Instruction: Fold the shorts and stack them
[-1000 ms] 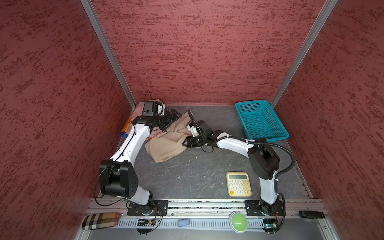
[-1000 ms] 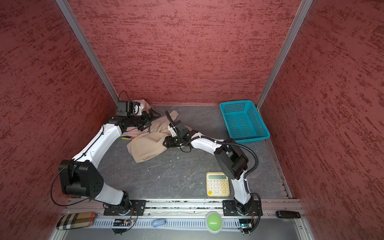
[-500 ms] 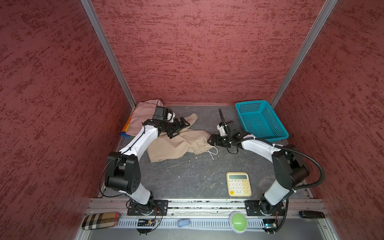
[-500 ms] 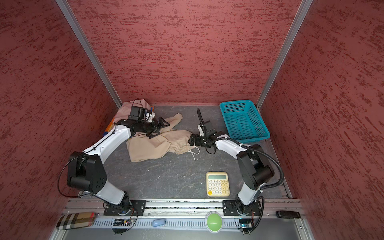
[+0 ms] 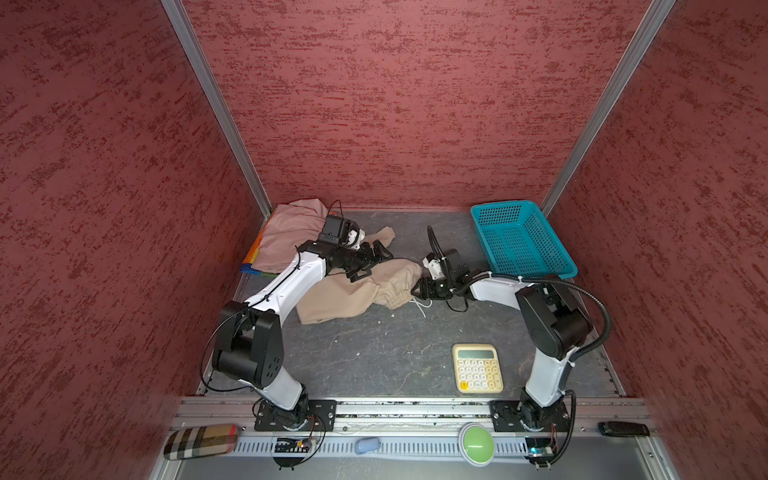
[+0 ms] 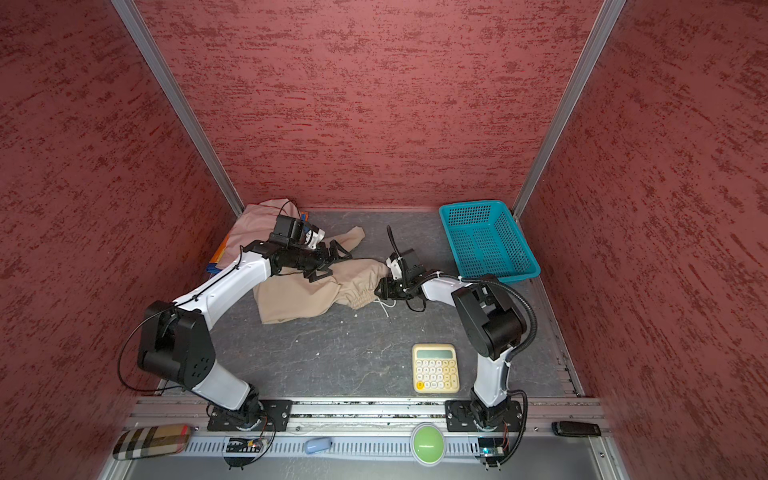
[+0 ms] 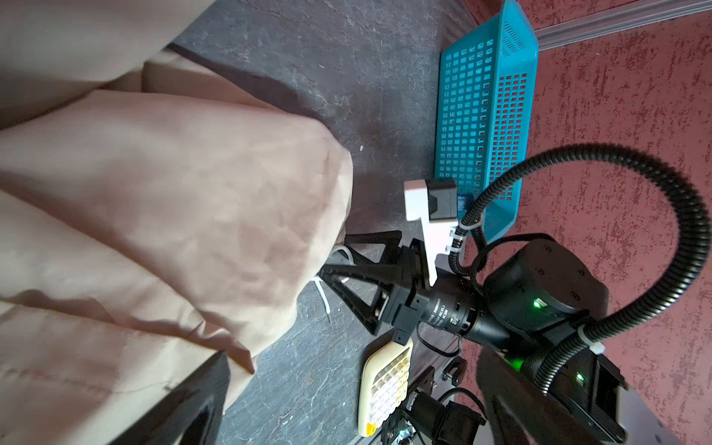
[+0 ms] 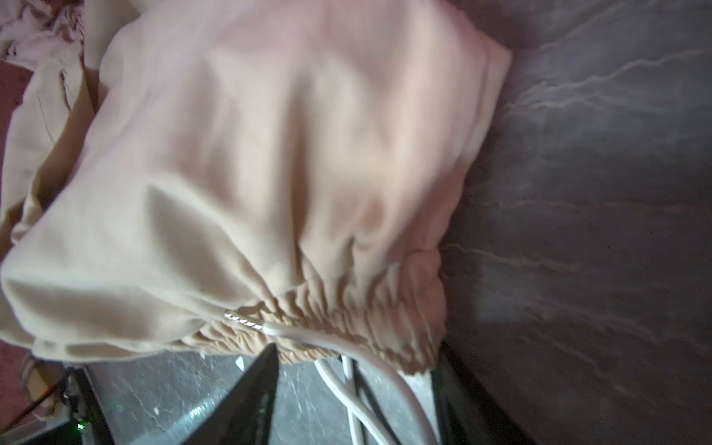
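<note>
Left gripper (image 5: 371, 264): jaws wide apart, well above the beige shorts (image 5: 345, 297)
Right gripper (image 5: 417, 288): jaws apart astride their waistband (image 8: 346, 312), white drawstring (image 8: 346, 346) between
Pink shorts (image 5: 286, 245): behind the left gripper

beige shorts (image 5: 345, 293): crumpled, lying in the middle, bunched waist to the right, white string (image 5: 420, 304) trailing out | pink shorts (image 5: 286, 239): folded flat, far left corner | rainbow shorts (image 5: 250, 266): under the pink ones, only an edge shows

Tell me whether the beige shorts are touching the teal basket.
Apart. Both top views show bare dark table between the beige shorts and the teal basket.
</note>
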`<action>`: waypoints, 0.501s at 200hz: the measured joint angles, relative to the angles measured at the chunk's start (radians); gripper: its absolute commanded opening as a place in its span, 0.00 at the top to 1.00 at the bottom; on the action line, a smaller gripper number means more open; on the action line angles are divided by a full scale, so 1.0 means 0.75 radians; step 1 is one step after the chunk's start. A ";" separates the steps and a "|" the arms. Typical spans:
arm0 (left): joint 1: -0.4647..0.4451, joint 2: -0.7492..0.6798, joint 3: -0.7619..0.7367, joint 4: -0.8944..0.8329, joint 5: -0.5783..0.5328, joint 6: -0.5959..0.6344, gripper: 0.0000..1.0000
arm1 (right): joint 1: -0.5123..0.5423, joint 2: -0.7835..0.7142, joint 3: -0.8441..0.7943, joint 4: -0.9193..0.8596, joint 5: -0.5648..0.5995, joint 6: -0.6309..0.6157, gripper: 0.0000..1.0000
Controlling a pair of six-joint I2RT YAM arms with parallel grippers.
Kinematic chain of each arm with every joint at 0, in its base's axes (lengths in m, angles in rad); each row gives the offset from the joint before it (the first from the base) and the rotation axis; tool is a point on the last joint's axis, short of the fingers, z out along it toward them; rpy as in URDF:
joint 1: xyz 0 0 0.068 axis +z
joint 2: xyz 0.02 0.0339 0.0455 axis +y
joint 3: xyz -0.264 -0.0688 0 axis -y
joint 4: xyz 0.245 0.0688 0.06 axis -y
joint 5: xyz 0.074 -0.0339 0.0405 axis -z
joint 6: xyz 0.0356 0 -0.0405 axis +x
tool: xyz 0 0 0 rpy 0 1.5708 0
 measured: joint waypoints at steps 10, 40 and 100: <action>-0.001 -0.005 0.000 -0.003 0.001 0.000 0.01 | 0.000 0.019 0.023 -0.001 -0.003 -0.011 0.77; 0.004 -0.049 -0.010 -0.021 0.001 0.001 0.01 | 0.000 0.022 0.087 -0.004 0.002 -0.003 1.00; -0.010 -0.076 -0.002 -0.041 0.006 0.001 0.00 | 0.000 -0.170 0.310 -0.128 0.029 -0.028 1.00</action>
